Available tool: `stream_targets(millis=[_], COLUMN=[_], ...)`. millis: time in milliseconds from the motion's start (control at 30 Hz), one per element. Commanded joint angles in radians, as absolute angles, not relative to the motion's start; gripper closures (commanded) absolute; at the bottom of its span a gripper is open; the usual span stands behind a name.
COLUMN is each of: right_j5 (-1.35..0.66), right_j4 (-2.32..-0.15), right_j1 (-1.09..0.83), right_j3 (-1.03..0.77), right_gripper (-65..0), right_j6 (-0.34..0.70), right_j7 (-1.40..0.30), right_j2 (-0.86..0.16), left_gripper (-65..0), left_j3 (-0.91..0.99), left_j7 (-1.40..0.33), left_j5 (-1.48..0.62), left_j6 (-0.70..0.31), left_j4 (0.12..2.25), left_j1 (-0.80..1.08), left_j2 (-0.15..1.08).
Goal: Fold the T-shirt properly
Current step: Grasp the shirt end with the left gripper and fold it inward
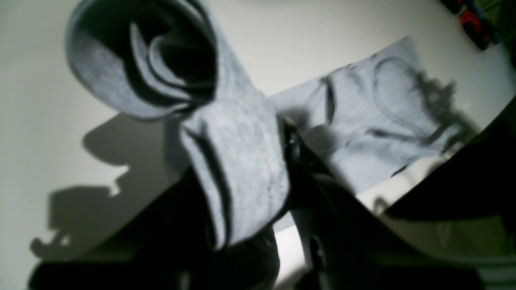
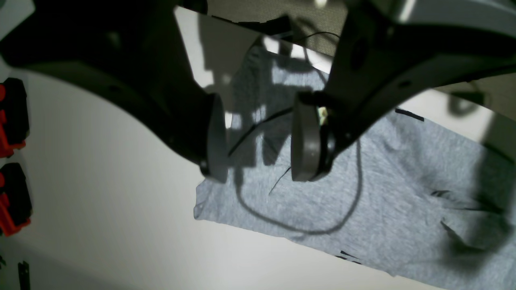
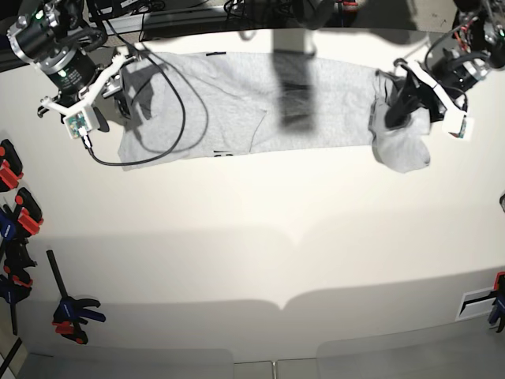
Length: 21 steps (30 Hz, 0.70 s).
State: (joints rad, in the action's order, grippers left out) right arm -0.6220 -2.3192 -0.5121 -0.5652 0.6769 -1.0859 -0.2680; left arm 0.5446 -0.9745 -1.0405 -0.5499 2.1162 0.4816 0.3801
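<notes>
The light grey T-shirt lies as a long strip across the far side of the white table. My left gripper is shut on the strip's right end and holds it bunched and raised off the table. In the left wrist view that fabric hangs in loose folds between the dark fingers of the left gripper. My right gripper is open just above the shirt's left end, with nothing between its pads. In the base view the right gripper is at the strip's left end.
A black cable from the right wrist loops over the shirt's left part. Red and black clamps lie along the table's left edge, one more is near the front left, and another at the right edge.
</notes>
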Motion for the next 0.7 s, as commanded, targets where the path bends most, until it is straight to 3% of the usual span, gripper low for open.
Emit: stream_targets(millis=[0, 167, 400, 567, 667], right_j5=[-0.636, -0.641, -0.641, -0.640, -0.640], right_j4=[-2.337, -2.337, -2.337, -2.337, -2.337], right_j1=[-0.509, -0.509, -0.509, -0.509, -0.509], right_j3=[-0.570, -0.570, -0.570, -0.570, -0.570], right_gripper=[-24.9, -24.9, -24.9, -24.9, -25.0], right_j6=[0.679, 0.679, 0.679, 0.680, 0.680], right_j7=[-1.062, -1.061, -1.058, -1.055, -1.054], right_j2=[-0.280, -0.280, -0.280, -0.280, -0.280], left_gripper=[0.0, 0.0, 0.0, 0.0, 0.0], left_j3=[0.554, 0.523, 0.312, 0.157, 0.120], left_j7=[-0.940, -0.919, -0.849, -0.753, -0.746], left_j5=[-1.033, -0.933, -0.867, -0.655, -0.609], left_j6=[-0.549, -0.549, -0.545, -0.391, -0.381], left_j4=[2.126, 2.074, 1.994, 1.987, 1.987], left_j1=[0.482, 0.482, 0.482, 0.480, 0.476], left_j2=[0.371, 0.292, 0.283, 0.283, 0.283])
